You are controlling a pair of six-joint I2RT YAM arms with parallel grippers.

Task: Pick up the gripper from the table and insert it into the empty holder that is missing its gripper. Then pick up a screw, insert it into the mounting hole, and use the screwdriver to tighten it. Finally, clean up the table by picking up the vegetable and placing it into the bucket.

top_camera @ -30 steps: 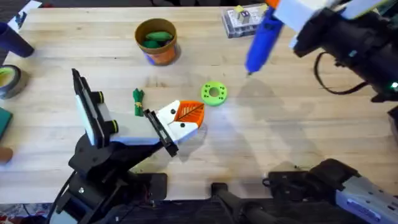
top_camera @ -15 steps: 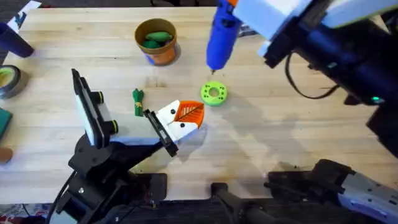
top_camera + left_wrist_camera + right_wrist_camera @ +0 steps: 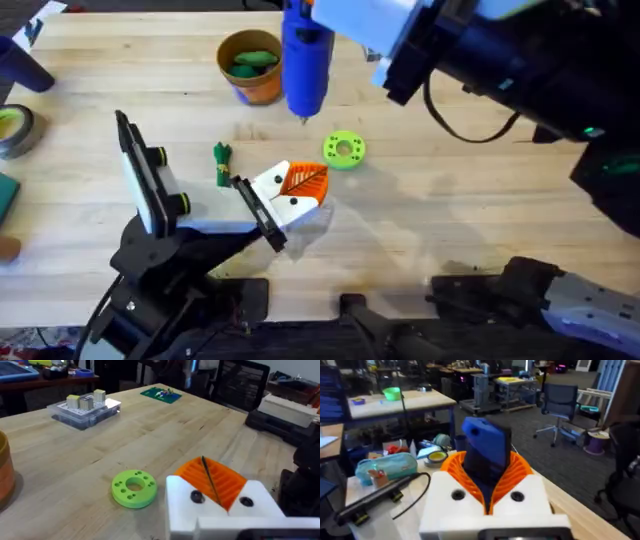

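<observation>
Table (image 3: 480,210), overhead view, clock directions taken from the ring-shaped part (image 3: 344,150): bucket (image 3: 251,65) at 10 o'clock, vegetable (image 3: 250,61) inside it; screwdriver (image 3: 305,60) at 11 o'clock, held above the table between bucket and ring; left gripper (image 3: 290,195) at 7 o'clock, just beside the ring; small leafy piece (image 3: 222,158) at 9 o'clock; parts box (image 3: 85,409) beyond the ring in the left wrist view.

You won't find any readable text, label, brand, number or sign on anything in these views.
</observation>
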